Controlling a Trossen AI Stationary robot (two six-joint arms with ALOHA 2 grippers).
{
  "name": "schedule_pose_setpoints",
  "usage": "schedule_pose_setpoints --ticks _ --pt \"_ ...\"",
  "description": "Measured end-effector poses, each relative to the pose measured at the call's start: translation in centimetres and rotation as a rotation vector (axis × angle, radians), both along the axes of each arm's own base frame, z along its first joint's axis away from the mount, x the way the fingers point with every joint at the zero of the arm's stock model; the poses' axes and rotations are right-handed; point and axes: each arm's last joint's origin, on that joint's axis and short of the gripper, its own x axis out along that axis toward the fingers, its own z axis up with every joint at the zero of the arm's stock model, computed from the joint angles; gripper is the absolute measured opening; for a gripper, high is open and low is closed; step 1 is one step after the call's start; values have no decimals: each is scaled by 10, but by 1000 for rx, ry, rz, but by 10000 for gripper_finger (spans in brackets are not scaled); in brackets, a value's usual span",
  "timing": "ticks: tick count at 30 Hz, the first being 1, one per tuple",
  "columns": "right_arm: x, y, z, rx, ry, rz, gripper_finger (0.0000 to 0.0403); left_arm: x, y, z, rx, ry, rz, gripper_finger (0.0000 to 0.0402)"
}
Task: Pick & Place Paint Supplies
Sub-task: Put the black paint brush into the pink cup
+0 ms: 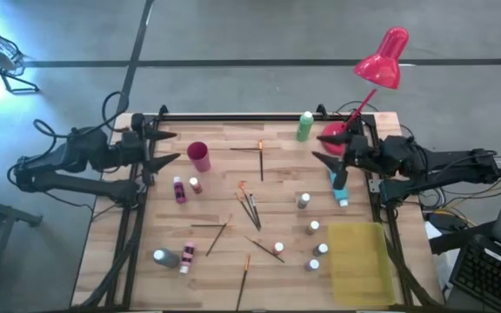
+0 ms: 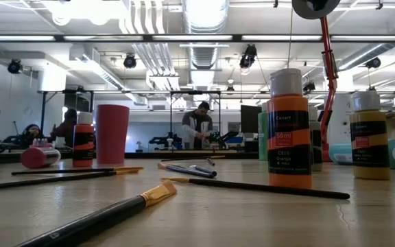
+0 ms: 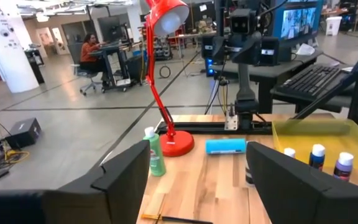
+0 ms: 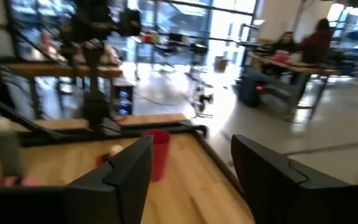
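left tool (image 1: 165, 146) raised at table edge, right tool (image 1: 327, 146) opposite (both gaping)

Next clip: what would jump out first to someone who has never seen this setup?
The red desk lamp at the table's far right corner draws the eye first, its shade leaning out past the table's edge. Next comes the scatter of paint bottles and paintbrushes across the wooden table, with a magenta cup standing far left and a flat yellow tray near right. Both arms wait at the far corners, left pincer and right pincer open and empty.
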Motion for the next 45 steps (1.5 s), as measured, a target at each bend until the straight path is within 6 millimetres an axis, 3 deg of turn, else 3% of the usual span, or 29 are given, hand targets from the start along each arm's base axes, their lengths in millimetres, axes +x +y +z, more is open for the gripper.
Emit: schedule_pose_setpoints --ticks 10,20,26,31,37,41,45 --pt "4 -1 11 -28 119 -59 168 1 0 1 1 -17 9 254" --pt "60 -10 -6 -89 506 -102 147 1 0 1 14 -17 6 213" --pt "96 -37 -18 -82 723 -146 145 0 0 3 -7 -42 7 211" --pt "126 -68 -27 -11 794 -54 156 0 0 3 -6 -43 7 211" --pt "150 -102 -37 11 909 -76 168 0 0 3 -7 -42 7 210" --pt "151 -110 -41 75 1036 -88 171 4 1 3 -3 -43 14 210" --pt "136 -104 -36 162 1069 -122 162 23 2 6 75 21 49 209"
